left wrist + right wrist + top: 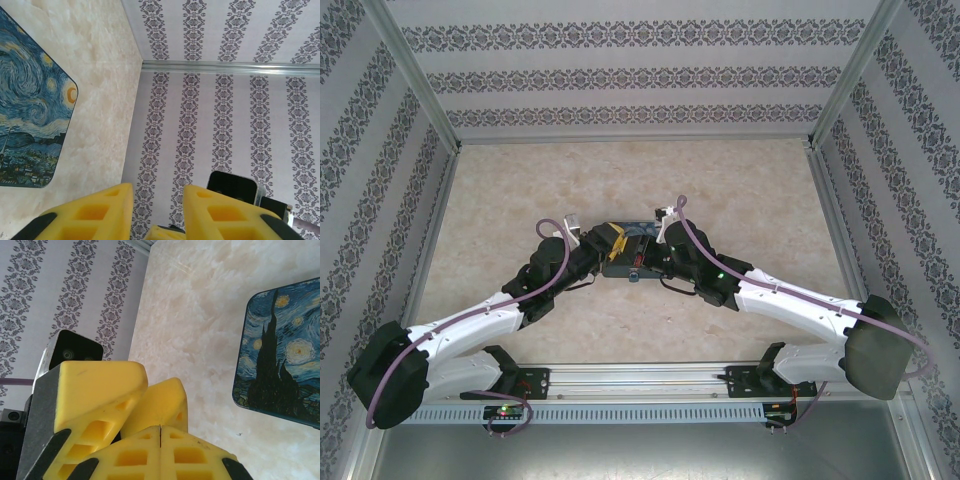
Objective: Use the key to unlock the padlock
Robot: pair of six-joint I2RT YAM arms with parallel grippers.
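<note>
**Left gripper** (158,202): two yellow plastic fingers (102,212) with square cut-outs, at the lower edge of the left wrist frame. The jaws stand apart, and striped wallpaper is visible through the gap. A small yellow piece (165,234) sits low in that gap at the bottom edge, and it cannot be identified. The gripper clamps nothing.

**Right gripper** (160,430): two matching yellow fingers at the bottom centre of the right wrist frame. They are pressed together along a thin seam. Whether anything is pinched in the seam cannot be told. The left gripper's fingers lie just above it and to its left, close against it.

**Case** (30,115): rectangular with rounded corners, printed with a swirling blue-and-yellow night-sky painting. It lies flat on the table. It is at the left edge of the left wrist frame and at the right edge of the right wrist frame. In the overhead frame it is at the centre, where the two grippers meet.

**Padlock and key**: their places cannot be told, as the two grippers crowd the centre of the overhead frame.

**Table** (740,190): beige marbled surface.

**Walls** (620,75): white wallpaper with grey ornamental stripes, on three sides.

**Camera housing** (232,187): a black box at the lower right of the left wrist frame.
</note>
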